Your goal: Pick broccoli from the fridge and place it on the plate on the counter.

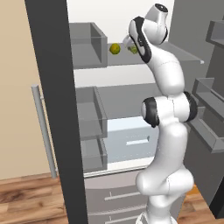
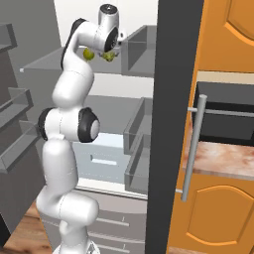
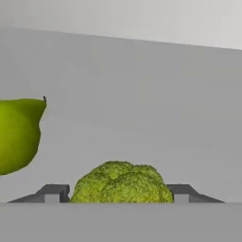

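Wooden floor [image 1: 26, 197], beige wall [image 1: 15, 87].

Grey fridge shelf [image 1: 183, 53] carries broccoli [image 3: 122, 183] and yellow-green fruit [image 1: 115, 48].

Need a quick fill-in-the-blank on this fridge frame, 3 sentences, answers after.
1. In the hand view, the broccoli sits between the two ____ of the hand.
2. The smooth yellow-green fruit lies beside the broccoli on a shelf inside the ____.
3. A long silver bar ____ runs down the fridge door.

Missing words: fingertips; fridge; handle
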Available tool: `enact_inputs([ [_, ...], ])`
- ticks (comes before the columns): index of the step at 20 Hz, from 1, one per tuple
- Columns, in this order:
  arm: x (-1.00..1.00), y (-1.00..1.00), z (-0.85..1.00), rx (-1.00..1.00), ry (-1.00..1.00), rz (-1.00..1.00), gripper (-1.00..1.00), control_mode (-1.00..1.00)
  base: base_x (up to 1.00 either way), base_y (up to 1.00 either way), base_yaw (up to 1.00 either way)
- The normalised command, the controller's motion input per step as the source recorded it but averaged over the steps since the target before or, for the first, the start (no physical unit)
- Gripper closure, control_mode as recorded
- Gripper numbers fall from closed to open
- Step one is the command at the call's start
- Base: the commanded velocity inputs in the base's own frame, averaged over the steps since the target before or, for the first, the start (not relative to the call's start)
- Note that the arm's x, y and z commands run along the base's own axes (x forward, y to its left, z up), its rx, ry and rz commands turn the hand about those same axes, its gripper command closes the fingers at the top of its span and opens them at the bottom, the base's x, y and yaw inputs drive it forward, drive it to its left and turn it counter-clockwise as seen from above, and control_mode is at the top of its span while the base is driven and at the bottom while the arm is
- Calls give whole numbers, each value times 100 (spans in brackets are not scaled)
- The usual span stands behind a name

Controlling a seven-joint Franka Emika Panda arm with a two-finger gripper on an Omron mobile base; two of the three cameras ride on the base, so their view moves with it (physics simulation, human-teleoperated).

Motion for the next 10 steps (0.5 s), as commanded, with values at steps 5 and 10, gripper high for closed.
enact_inputs([
  [5, -50, 0, -35, 0, -31, 0, 100, -100, 0, 0, 0],
  [10, -92, 0, 12, 0, -23, 0, 100, -100, 0, 0, 0],
])
